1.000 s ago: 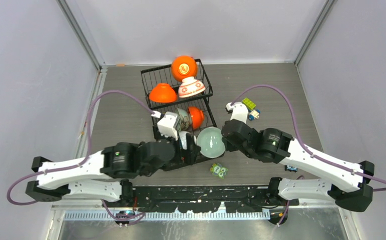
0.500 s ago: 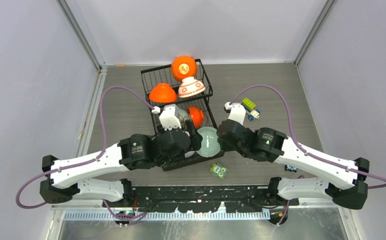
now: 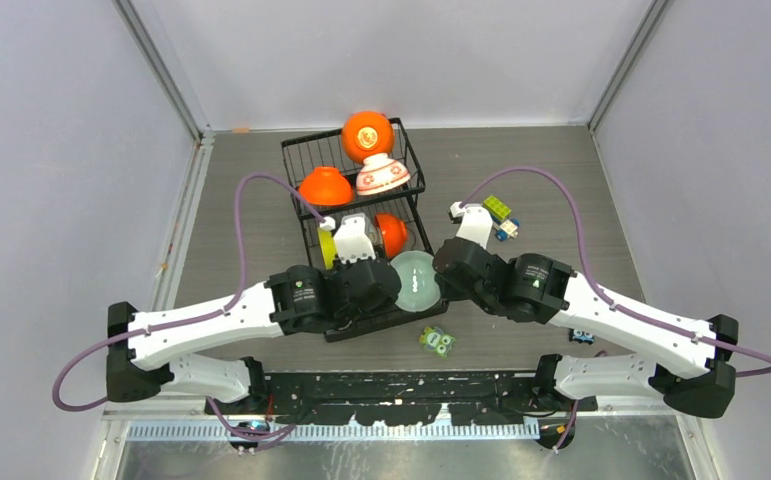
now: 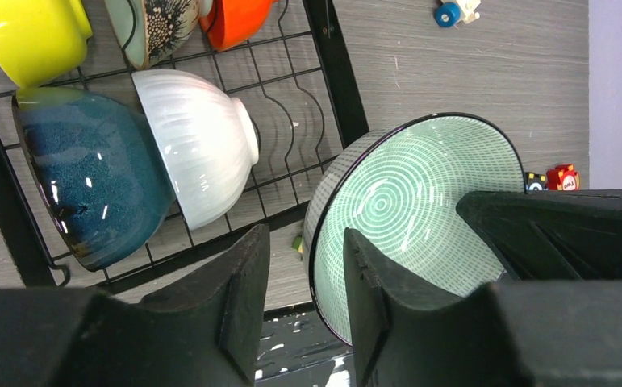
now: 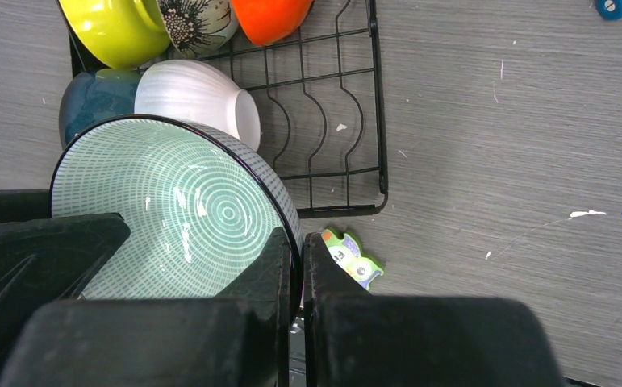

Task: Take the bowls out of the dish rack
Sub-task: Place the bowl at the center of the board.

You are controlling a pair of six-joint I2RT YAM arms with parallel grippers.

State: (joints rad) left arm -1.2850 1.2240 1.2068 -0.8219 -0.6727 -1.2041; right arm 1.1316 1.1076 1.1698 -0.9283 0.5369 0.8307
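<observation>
Right wrist view: the right tool point(image 5: 301, 266) is clenched on the rim of the pale mint bowl point(image 5: 178, 218), which is tilted on edge over the dish rack's point(image 5: 380, 121) near right corner. The left tool point(image 4: 303, 298) straddles that rim, jaws apart. A green toy point(image 5: 354, 258) lies just outside the rack's near edge. In the rack's near section a white bowl point(image 4: 198, 153) and a teal bowl point(image 4: 89, 177) touch. Bare desk point(image 5: 493, 121) opens right of the rack. Its far section holds orange bowls point(image 3: 367, 133) and a floral bowl point(image 3: 381, 173).
</observation>
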